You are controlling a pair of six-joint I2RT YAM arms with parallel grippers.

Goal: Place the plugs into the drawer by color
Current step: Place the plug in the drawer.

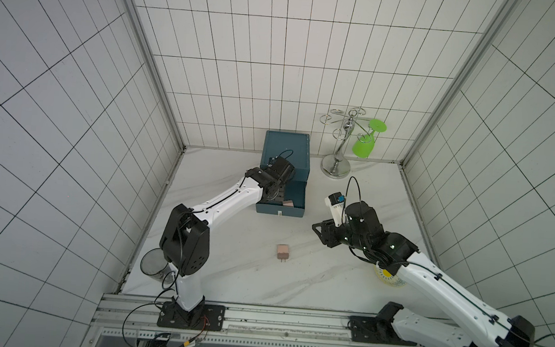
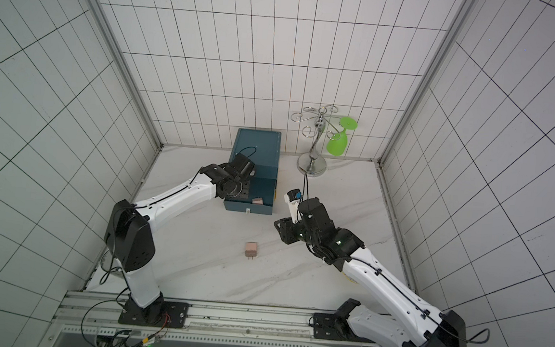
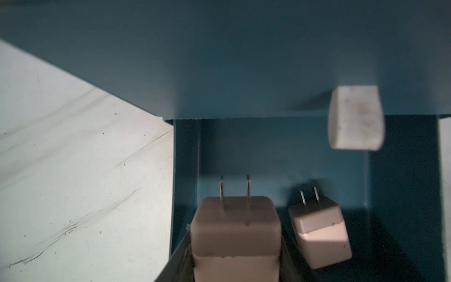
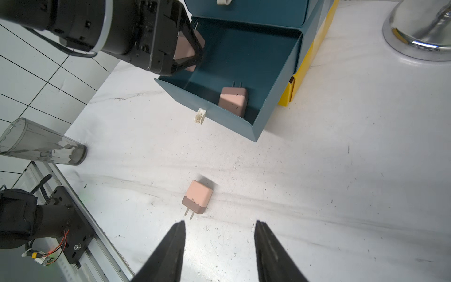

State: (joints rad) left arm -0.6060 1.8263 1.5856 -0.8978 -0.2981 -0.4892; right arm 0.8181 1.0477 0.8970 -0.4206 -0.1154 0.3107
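While the left gripper (image 4: pixel 189 48) is clamped on the sides of the held plug (image 3: pixel 235 234), pinkish-tan with its prongs pointing away from the wrist, it hangs at the left side of the open drawer (image 4: pixel 278 90). The held plug is raised off the drawer floor. A second plug (image 4: pixel 233 100), same pinkish-tan, lies on the drawer floor near the front wall, close to the left gripper; the left wrist view shows it tilted (image 3: pixel 319 234). The drawer is the lower one of a teal cabinet (image 1: pixel 286 148) by the back wall, and it is pulled out toward the robot.

The right gripper (image 4: pixel 219 223) hovers over the table (image 4: pixel 341 171) with its fingers spread and nothing between them. A third plug (image 1: pixel 283 252), also pinkish-tan, lies on the table in front of the drawer, prongs toward the robot, near the right gripper but not touching it.

A clear tumbler (image 4: pixel 41 144) sits at the table's left edge, and a chrome rack (image 1: pixel 338 152) with a green glass (image 1: pixel 364 147) stands right of the cabinet.
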